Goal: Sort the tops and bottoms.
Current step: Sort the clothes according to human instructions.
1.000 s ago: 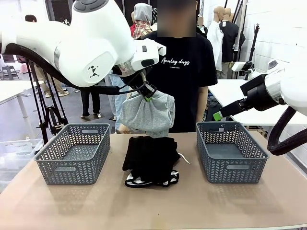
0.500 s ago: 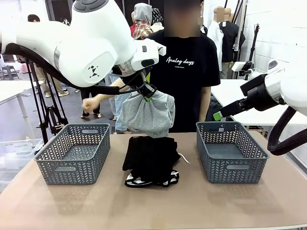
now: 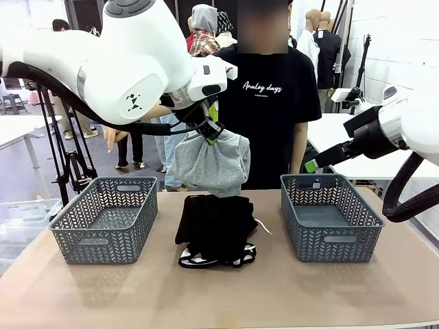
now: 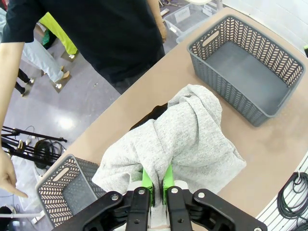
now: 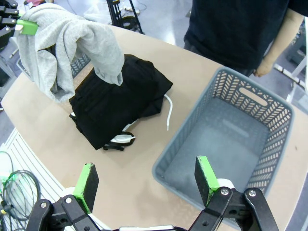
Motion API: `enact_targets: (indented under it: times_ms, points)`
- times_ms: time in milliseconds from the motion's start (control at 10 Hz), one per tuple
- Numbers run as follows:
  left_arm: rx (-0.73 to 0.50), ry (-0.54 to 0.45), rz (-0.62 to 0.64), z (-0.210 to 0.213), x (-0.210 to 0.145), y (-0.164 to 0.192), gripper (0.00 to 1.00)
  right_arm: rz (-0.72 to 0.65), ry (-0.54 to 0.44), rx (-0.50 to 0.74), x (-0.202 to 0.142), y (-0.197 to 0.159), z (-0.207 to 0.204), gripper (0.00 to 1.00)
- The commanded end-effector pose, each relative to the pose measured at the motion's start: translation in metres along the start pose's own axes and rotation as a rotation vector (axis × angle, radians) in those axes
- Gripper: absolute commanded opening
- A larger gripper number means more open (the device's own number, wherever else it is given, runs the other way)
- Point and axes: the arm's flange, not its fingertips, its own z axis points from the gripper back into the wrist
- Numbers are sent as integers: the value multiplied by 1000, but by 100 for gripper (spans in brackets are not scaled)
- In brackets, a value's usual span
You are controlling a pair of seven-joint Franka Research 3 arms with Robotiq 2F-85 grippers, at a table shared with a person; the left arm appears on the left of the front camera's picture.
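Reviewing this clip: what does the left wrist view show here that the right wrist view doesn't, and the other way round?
Left wrist view: the left gripper with its green pads shut on a fold of the grey top, the left basket and its inside, and the person's hand at the picture's edge. Right wrist view: the right gripper open above the table, the black bottoms in full, a black-and-white garment under them, and a white drawstring. Both: the hanging grey top, the right basket, and the person's black T-shirt.

left gripper (image 4: pixel 156 179) pinched closed, right gripper (image 5: pixel 147 181) spread wide.
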Motion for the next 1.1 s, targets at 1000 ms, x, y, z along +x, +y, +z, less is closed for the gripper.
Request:
enact_targets:
  times_ms: [1000]
  points:
    - [54,-48,24,28,-20,29,0,-13,-7,21,0,-1,-2,100]
